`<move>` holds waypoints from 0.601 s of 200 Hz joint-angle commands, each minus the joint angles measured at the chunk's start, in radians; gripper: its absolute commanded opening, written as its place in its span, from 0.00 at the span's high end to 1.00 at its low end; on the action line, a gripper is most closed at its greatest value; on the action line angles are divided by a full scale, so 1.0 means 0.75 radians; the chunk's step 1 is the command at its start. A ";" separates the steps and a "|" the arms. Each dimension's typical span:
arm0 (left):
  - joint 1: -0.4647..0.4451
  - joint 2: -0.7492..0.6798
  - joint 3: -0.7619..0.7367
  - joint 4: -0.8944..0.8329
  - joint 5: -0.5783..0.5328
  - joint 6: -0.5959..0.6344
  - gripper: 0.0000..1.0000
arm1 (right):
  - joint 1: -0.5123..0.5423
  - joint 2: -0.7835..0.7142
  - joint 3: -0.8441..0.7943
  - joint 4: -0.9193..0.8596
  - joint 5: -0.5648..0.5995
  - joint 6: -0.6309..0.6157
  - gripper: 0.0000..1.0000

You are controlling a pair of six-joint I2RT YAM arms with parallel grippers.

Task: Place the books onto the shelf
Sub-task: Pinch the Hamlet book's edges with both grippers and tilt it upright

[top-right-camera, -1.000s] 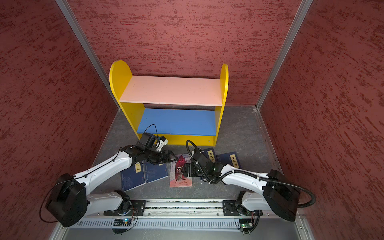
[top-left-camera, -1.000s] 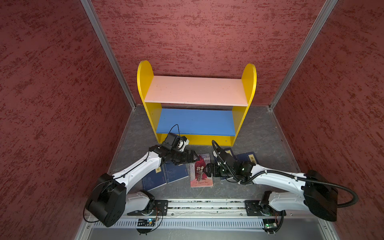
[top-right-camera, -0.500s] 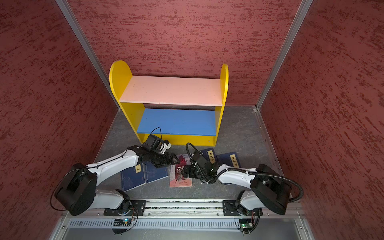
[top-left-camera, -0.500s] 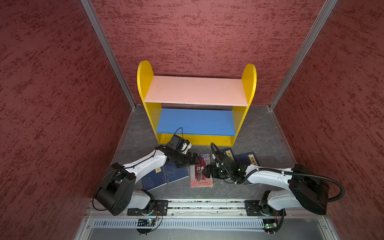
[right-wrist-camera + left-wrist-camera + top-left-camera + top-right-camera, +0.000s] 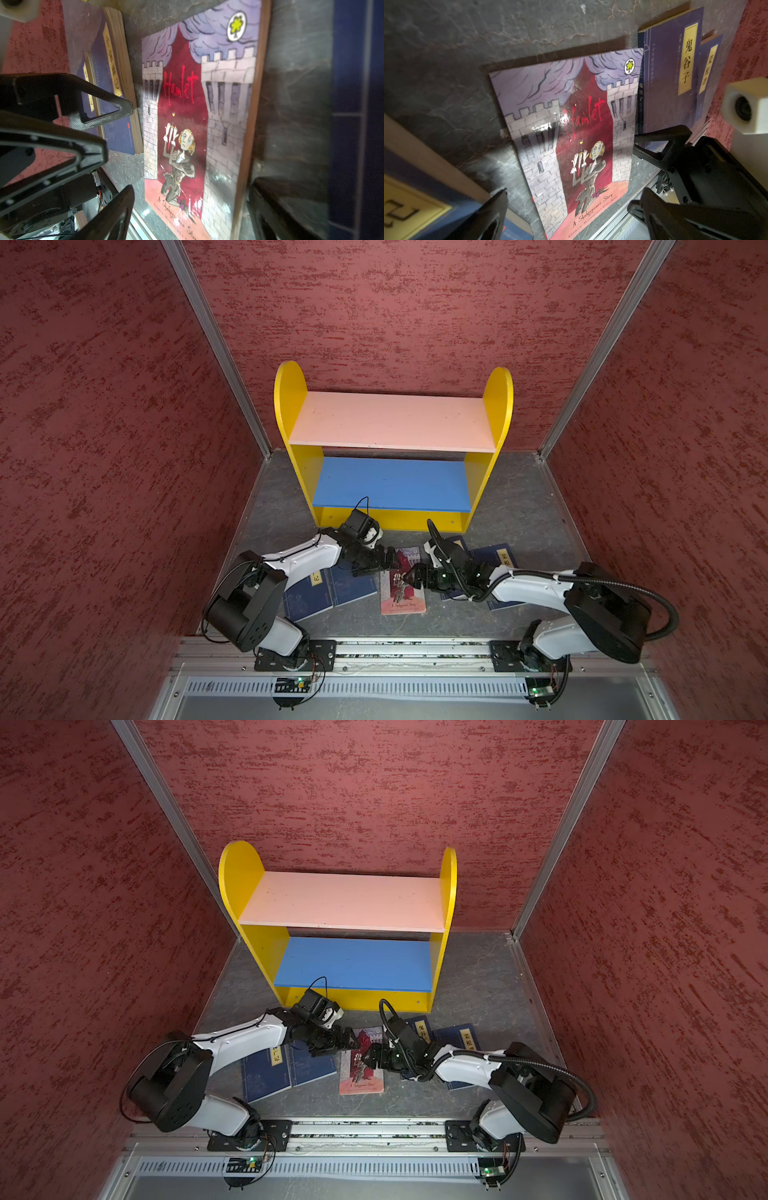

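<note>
The red book (image 5: 401, 598) (image 5: 360, 1078), a Hamlet paperback, lies flat on the grey floor in front of the shelf (image 5: 392, 423) (image 5: 340, 903), whose boards are bare. My left gripper (image 5: 390, 563) (image 5: 569, 198) hangs open low over the book's left side. Facing it from the right, my right gripper (image 5: 409, 575) (image 5: 191, 193) is also open, its fingers straddling the cover (image 5: 197, 124). Nothing is gripped. Navy books with yellow labels lie flat on both sides: a pair at the left (image 5: 328, 593) and a pair at the right (image 5: 503, 558) (image 5: 670, 79).
Red textured walls (image 5: 104, 448) close in on the left, the right and the back. A metal rail (image 5: 395, 649) with both arm bases runs along the front edge. Grey floor (image 5: 519, 497) shows to the right of the shelf.
Both grippers have dropped lower over the red book. The right jaws have narrowed slightly. The books have not moved.
</note>
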 commanded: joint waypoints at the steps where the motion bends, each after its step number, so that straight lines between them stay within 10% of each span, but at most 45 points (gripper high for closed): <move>1: -0.005 0.039 0.039 -0.014 -0.026 -0.002 0.01 | -0.007 0.052 -0.016 -0.028 -0.026 0.018 0.13; 120: -0.022 0.093 0.017 0.131 0.229 -0.018 0.01 | -0.013 0.097 -0.049 -0.060 -0.035 0.022 0.13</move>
